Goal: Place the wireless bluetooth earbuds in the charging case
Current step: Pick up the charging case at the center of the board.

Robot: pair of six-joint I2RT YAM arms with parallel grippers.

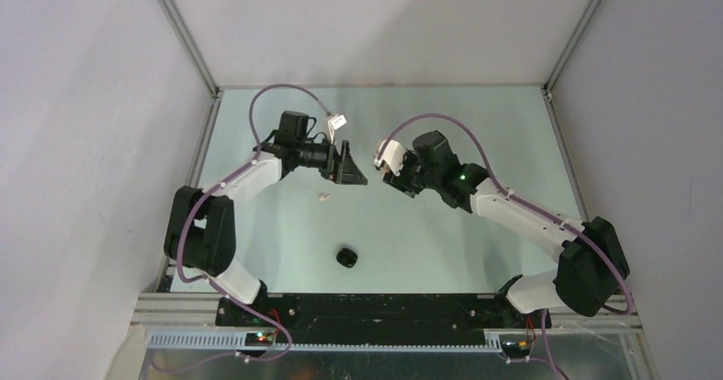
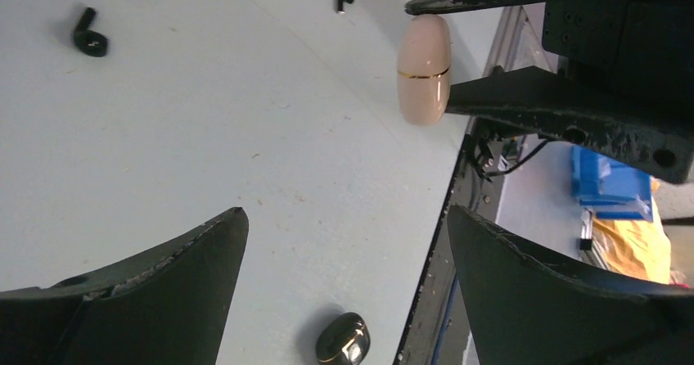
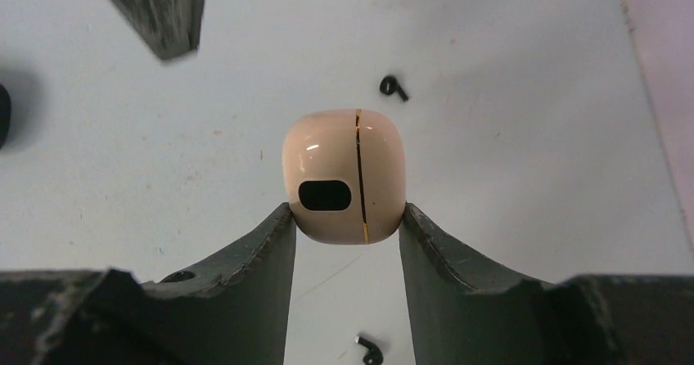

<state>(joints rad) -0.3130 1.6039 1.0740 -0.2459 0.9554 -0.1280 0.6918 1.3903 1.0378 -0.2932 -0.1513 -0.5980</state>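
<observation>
One cream case (image 3: 344,177), closed, between right jaws

White arms (image 1: 256,174), black joints (image 1: 209,231) — purple cables (image 1: 286,86), scuffed black gripper fingers (image 3: 245,283), green light (image 1: 461,176)

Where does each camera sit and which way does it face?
Top external: above and behind the bases, facing down at the pale green table; both arms show, the right gripper clamping a cream pebble-shaped charging case.
Left wrist: on that wrist, facing across the table towards the right gripper; the open left gripper frames it.
Right wrist: on that wrist, facing the table; its fingers pinch the case.
Shared: all three show the case.
</observation>
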